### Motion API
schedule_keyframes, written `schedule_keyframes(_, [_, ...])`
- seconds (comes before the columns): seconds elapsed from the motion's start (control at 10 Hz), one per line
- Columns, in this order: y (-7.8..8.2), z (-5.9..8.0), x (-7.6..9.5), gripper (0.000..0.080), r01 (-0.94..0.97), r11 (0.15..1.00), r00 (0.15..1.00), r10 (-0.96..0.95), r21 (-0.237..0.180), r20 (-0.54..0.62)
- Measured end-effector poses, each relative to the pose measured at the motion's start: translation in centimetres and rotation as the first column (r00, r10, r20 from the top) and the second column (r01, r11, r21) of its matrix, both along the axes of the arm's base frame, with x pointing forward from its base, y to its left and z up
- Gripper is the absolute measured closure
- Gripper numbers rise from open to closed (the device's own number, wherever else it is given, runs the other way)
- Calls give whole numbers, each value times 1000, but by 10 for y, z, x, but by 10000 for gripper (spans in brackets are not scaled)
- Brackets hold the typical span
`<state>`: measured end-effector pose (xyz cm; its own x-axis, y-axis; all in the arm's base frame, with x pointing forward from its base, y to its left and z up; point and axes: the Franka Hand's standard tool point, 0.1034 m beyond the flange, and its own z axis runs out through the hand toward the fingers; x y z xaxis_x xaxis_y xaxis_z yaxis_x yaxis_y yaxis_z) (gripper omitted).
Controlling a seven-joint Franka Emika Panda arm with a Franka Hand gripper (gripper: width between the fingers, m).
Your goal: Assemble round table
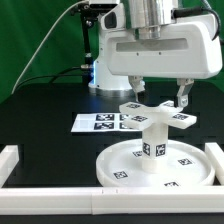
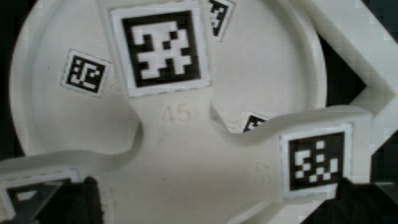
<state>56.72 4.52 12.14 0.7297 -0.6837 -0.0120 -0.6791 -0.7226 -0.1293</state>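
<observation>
On the black table top, near the front, lies the big white plastic round disc with a raised rim. It lies flat, and small black-and-white square tags are stuck on its face. From the middle of the disc a short thick white plastic leg stands straight up, with a tag on its side. On top of the leg sits a flat white cross-shaped plastic piece, and it has tags too.

Right above this piece hangs the robot's white two-finger gripper. Its fingers point straight down. One finger comes down by the arm of the cross on the exterior view's left. The other finger comes down by the arm on the exterior view's right. The fingers are spread wide, with the middle of the cross between them. I cannot tell if they touch the cross, and they do not squeeze anything.

From the wrist view, the cross-shaped piece fills most of the picture, very close below the camera, and the dark tips of the fingers show at the edge.

Behind the disc, a thin flat white marker board lies on the table. A low white plastic wall runs along the front and the sides of the work space. Green cloth hangs at the back.
</observation>
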Motion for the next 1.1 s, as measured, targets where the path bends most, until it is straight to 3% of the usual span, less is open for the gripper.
schedule_keyframes(0.2, [-7, -3, -1, 150, -333, 942, 942, 334, -41, 22])
schedule_keyframes(0.3, [-7, -4, 0, 150, -541, 837, 839, 544, -78, 12])
schedule_keyframes(0.4, [-3, -6, -1, 150, -635, 767, 771, 637, -91, -1])
schedule_keyframes(0.6, [-3, -7, -2, 150, -688, 720, 723, 691, -96, -2])
schedule_keyframes(1.1, [0, -19, -6, 150, -629, 772, 776, 630, -91, -16])
